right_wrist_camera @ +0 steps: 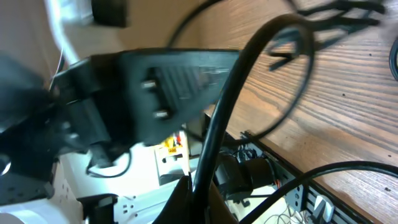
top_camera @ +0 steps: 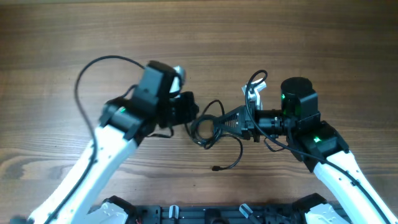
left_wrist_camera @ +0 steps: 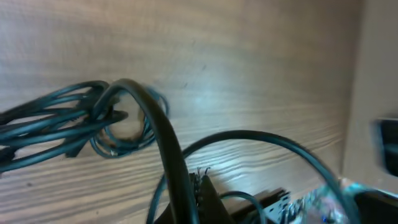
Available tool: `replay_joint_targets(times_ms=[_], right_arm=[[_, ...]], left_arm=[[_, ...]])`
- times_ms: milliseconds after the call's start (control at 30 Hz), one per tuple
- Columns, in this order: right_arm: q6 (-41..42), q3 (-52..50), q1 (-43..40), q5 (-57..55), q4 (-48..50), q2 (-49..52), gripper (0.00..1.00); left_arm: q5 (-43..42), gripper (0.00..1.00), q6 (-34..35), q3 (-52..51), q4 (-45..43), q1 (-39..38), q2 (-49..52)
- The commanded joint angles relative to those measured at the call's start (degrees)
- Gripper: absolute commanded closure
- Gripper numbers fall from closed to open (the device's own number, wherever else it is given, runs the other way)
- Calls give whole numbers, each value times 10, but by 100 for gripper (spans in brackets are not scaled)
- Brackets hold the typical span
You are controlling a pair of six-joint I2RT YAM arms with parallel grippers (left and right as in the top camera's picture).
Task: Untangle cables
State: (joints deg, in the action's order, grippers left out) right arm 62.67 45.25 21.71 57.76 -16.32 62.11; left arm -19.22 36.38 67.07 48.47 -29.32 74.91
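Note:
The cables are thin black cords in a small tangle held up above the wooden table between my two grippers. One strand trails down to a plug end. My left gripper is at the tangle's left side and is shut on a strand. In the left wrist view the strand runs up from the gripper's fingers to the coiled bundle. My right gripper is at the tangle's right side. In the right wrist view its fingers are shut on a black strand that arches over the table.
The left arm's thick black cable loops over the table at the back left. The right arm's own cable loops by its wrist. The robot base rail lies along the front edge. The left gripper body fills much of the right wrist view.

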Motion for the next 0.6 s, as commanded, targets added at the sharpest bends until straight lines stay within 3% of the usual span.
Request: replay_joint_targets(times_ms=[0,267,333,400,567], right_arm=[[-12,5,2,-3,-7,4,96],[-27,5,2,-13,-11,4,96],[-27,5,2,-26,-11,4,96],[-27,5,2,-41,-11,4,96],[-27,5,2,-42,-19,4,96]], left_arm=[[-47,96,14,13,-10,-23,51],[-83,96,-36,13,-75,-15,19],[-52,96,-54,11,-65,-27,25],[30,96,-39,8,-32,-59,51],[41,96,-39,8,-32,-82,76]])
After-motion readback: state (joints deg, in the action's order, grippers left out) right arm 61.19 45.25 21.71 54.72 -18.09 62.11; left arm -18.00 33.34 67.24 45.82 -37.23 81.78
